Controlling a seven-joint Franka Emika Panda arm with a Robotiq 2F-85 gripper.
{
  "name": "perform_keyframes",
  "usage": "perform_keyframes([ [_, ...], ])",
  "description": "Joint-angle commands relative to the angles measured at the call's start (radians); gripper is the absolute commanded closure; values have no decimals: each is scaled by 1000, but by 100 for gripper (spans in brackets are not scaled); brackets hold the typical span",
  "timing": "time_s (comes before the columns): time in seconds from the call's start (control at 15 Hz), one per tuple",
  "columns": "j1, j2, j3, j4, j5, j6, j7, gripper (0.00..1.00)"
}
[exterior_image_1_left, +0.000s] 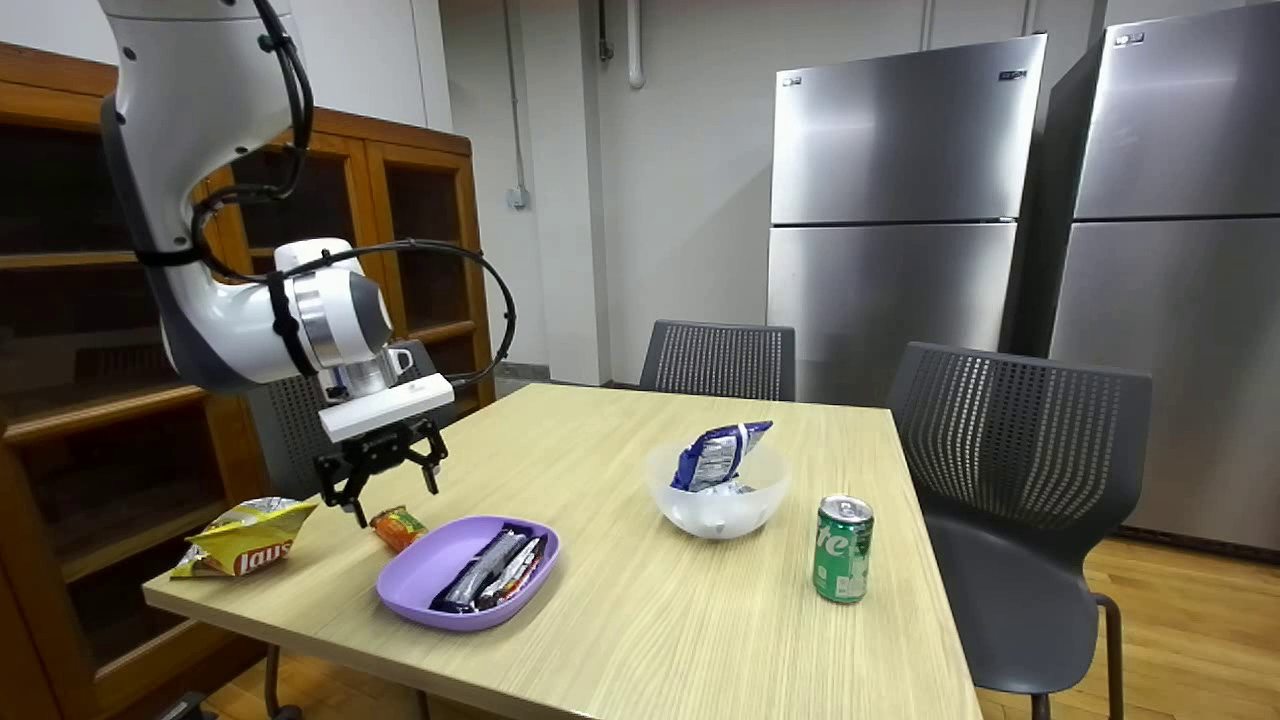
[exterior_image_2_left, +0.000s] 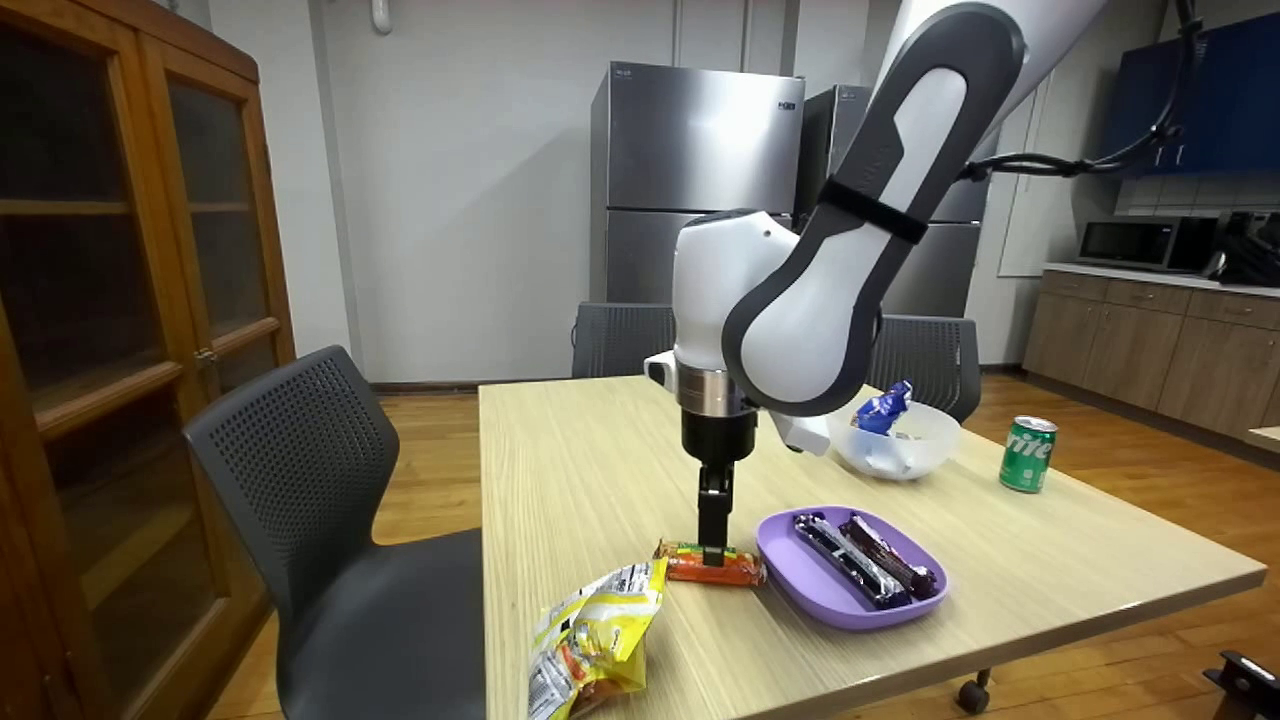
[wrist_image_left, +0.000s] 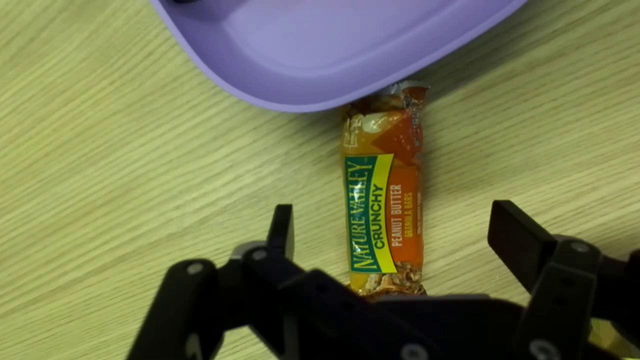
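My gripper (wrist_image_left: 393, 220) is open and empty. Its fingers stand apart on either side of an orange and green granola bar (wrist_image_left: 406, 215), with a gap on both sides. The bar lies on the table, also seen in both exterior views (exterior_image_1_left: 400, 530) (exterior_image_2_left: 738, 571); the gripper's body hides its near end in the wrist view. Its far end reaches the rim of a purple plate (wrist_image_left: 300, 90). Two dark-wrapped bars (exterior_image_1_left: 487, 568) lie in the plate. The gripper (exterior_image_1_left: 397, 505) points down, low over the bar, also in an exterior view (exterior_image_2_left: 714, 556).
A yellow Lay's bag (exterior_image_1_left: 250, 540) stands at the table edge beside the granola bar. A translucent bowl (exterior_image_1_left: 715, 515) holds a blue snack bag (exterior_image_1_left: 715, 458). A green Sprite can (exterior_image_1_left: 843, 550) stands beyond it. Dark chairs (exterior_image_1_left: 1020, 480) (exterior_image_2_left: 310, 480) surround the table.
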Motion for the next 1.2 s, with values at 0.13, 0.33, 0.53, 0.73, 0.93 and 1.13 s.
perform_keyframes([
  [0.13, 1, 22, -5, 12, -5, 18, -14, 0],
  [0.33, -6, 40, -2, 17, -1, 45, -21, 0],
  [0.53, -10, 57, -4, 23, 2, 70, -23, 0],
  [0.73, -11, 75, -8, 28, 2, 86, -25, 0],
  [0.93, -12, 83, -12, 27, 1, 107, -25, 0],
  [1.13, -13, 87, -15, 23, 0, 133, -25, 28],
])
